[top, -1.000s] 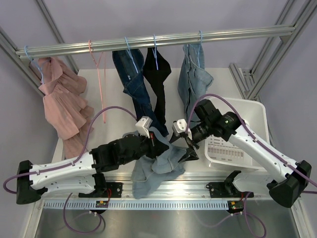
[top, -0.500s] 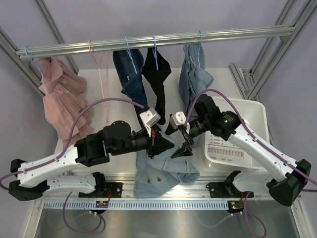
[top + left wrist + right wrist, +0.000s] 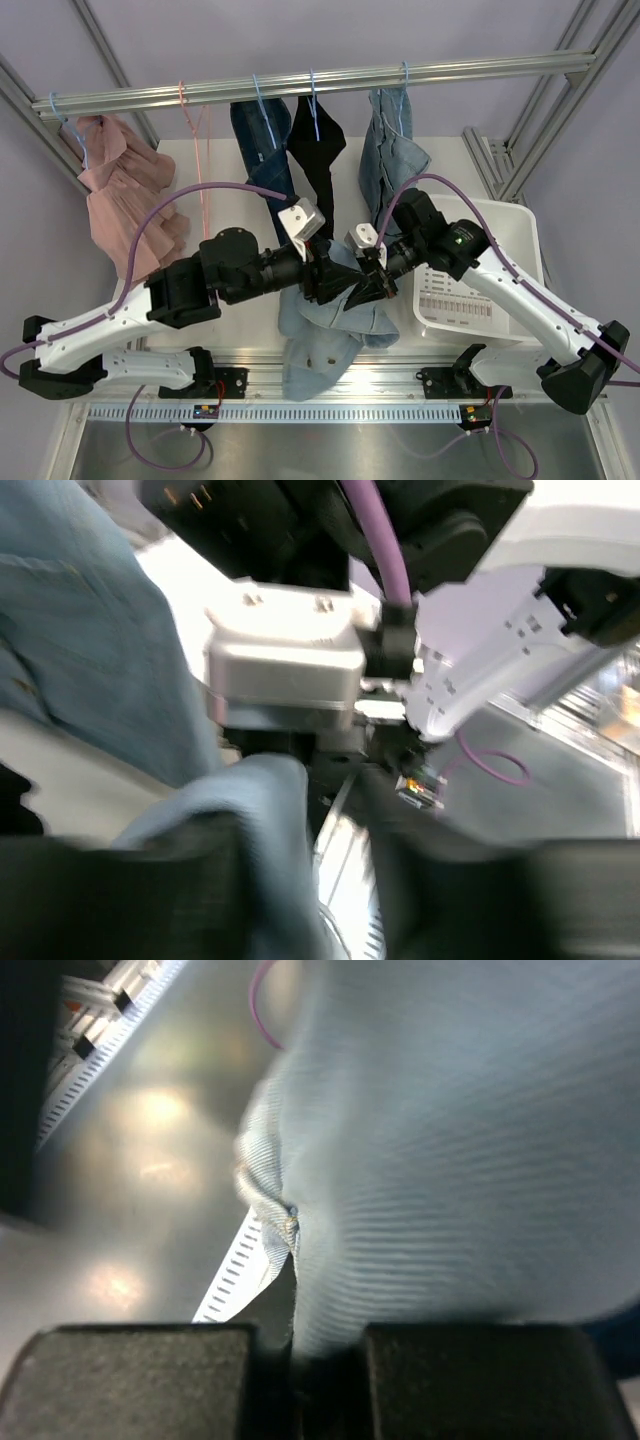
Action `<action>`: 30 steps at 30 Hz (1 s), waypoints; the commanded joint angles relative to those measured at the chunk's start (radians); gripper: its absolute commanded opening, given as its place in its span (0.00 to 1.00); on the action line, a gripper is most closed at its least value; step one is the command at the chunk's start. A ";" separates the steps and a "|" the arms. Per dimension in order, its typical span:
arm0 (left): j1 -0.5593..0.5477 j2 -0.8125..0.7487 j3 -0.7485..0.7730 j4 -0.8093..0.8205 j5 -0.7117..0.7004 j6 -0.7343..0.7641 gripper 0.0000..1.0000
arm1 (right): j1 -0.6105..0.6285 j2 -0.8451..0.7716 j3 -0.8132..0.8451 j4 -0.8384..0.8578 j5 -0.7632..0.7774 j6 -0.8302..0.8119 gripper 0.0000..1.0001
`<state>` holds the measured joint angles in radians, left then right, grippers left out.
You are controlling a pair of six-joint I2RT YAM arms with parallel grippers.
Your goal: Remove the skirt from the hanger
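Skirt pinched in clenched right fingers, draped loose between parted left fingers.

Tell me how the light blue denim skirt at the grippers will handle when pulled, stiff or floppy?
Likely floppy: the light blue denim skirt sags in loose folds below the right gripper shut on it. Probably heavyish for cloth, since its lower part hangs straight down. Slipping seems unlikely; coarse weave is bunched between the fingers.
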<state>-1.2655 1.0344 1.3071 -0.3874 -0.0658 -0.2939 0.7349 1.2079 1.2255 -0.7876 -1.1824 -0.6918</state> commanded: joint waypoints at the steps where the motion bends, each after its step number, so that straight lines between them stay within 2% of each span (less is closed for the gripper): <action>1: 0.002 -0.057 0.075 0.115 -0.141 0.042 0.63 | -0.011 -0.017 0.080 -0.177 0.087 -0.081 0.00; 2: 0.000 -0.069 0.077 0.096 -0.172 0.045 0.78 | -0.022 -0.027 0.092 -0.199 0.098 -0.100 0.00; 6: 0.000 -0.164 0.060 0.007 -0.400 0.068 0.99 | -0.153 -0.093 0.167 -0.271 0.112 -0.106 0.00; 8: 0.002 -0.201 0.049 -0.030 -0.501 0.068 0.99 | -0.263 -0.122 0.216 -0.289 0.083 -0.086 0.00; 12: 0.003 -0.272 -0.006 -0.060 -0.589 0.062 0.99 | -0.359 -0.151 0.373 -0.265 0.113 0.049 0.00; 16: 0.006 -0.286 -0.051 -0.109 -0.621 0.010 0.99 | -0.403 -0.150 0.588 -0.139 0.306 0.315 0.00; 20: 0.011 -0.248 -0.042 -0.154 -0.621 -0.016 0.99 | -0.451 -0.130 0.736 -0.116 0.550 0.423 0.00; 21: 0.012 -0.237 -0.036 -0.169 -0.618 -0.019 0.99 | -0.472 -0.131 0.752 -0.108 0.634 0.436 0.00; 25: 0.018 -0.188 -0.009 -0.194 -0.612 -0.010 0.99 | -0.508 -0.154 0.782 -0.121 0.800 0.451 0.00; 30: 0.054 -0.148 0.014 -0.205 -0.602 -0.002 0.99 | -0.540 -0.214 0.730 -0.119 1.048 0.414 0.00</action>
<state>-1.2350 0.8845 1.2690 -0.6003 -0.6476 -0.2955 0.2153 1.0164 1.9690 -0.9695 -0.3717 -0.2840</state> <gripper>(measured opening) 0.985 0.077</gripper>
